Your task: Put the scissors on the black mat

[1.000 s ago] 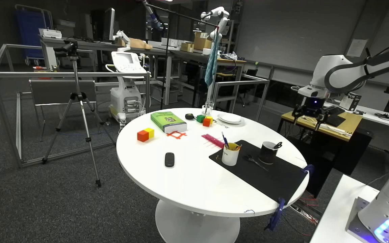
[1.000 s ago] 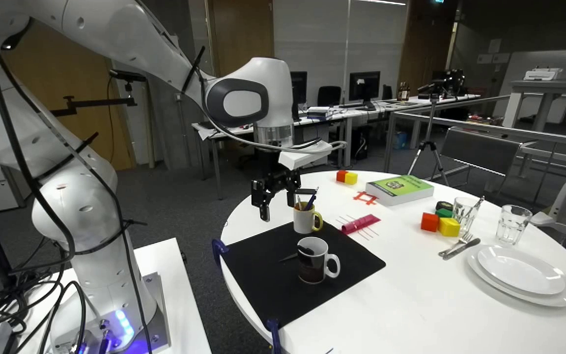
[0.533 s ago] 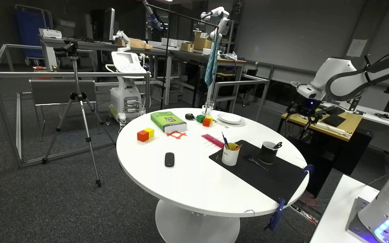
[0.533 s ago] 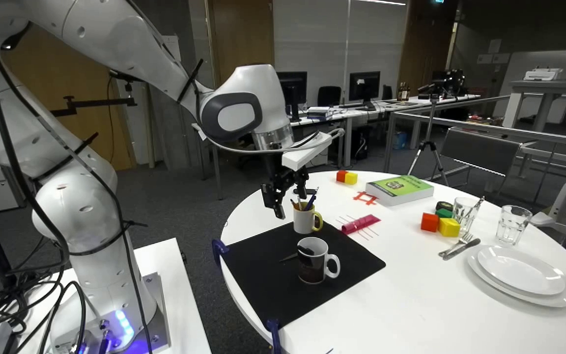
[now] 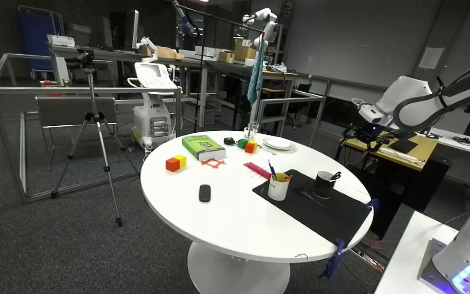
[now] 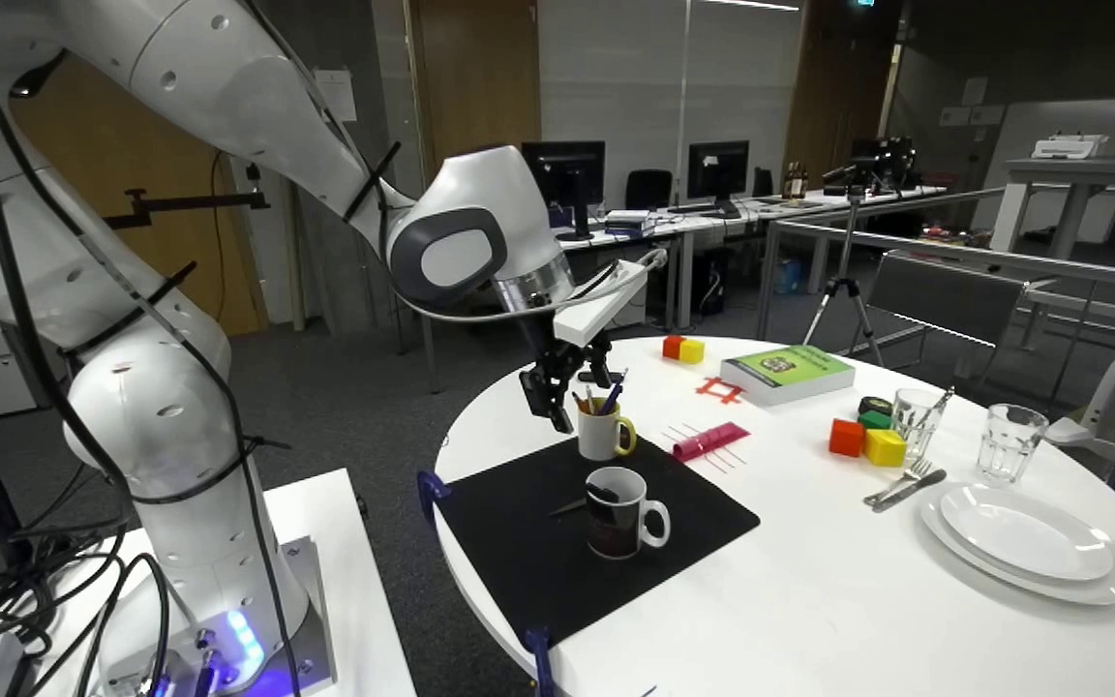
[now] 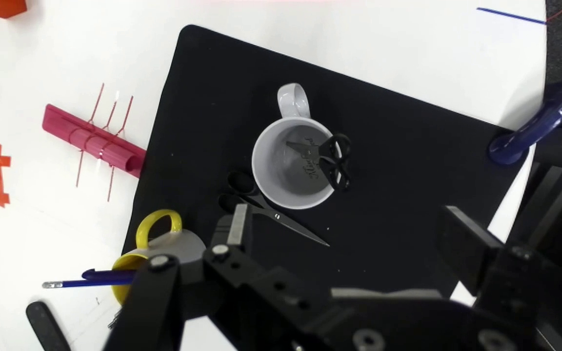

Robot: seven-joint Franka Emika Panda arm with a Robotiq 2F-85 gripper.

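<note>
The black mat (image 7: pixel 388 126) lies on the round white table and shows in both exterior views (image 5: pixel 320 216) (image 6: pixel 519 552). One pair of scissors (image 7: pixel 332 158) stands in a mug (image 7: pixel 264 170), its black handles over the rim. Another pair of scissors (image 7: pixel 281 219) lies flat on the mat beside the mug, its tip also visible in an exterior view (image 6: pixel 569 507). My gripper (image 7: pixel 347 222) is open and empty above the mat, its jaws tilted. In an exterior view the gripper (image 6: pixel 577 392) appears behind the pencil cup (image 6: pixel 599 436).
The pencil cup (image 7: pixel 183 243) with a yellow handle stands at the mat's edge. Blue clamps (image 5: pixel 333 259) (image 6: pixel 430 489) grip the table edge. A pink holder (image 6: pixel 709 440), a green book (image 6: pixel 788 373), coloured blocks (image 6: pixel 846 438), glasses (image 6: pixel 1010 440) and plates (image 6: pixel 1027 532) stand farther off.
My gripper has gone from pointing straight down to tilted. It has moved slightly lower and toward the pencil cup in an exterior view. The scissors and mugs have not moved.
</note>
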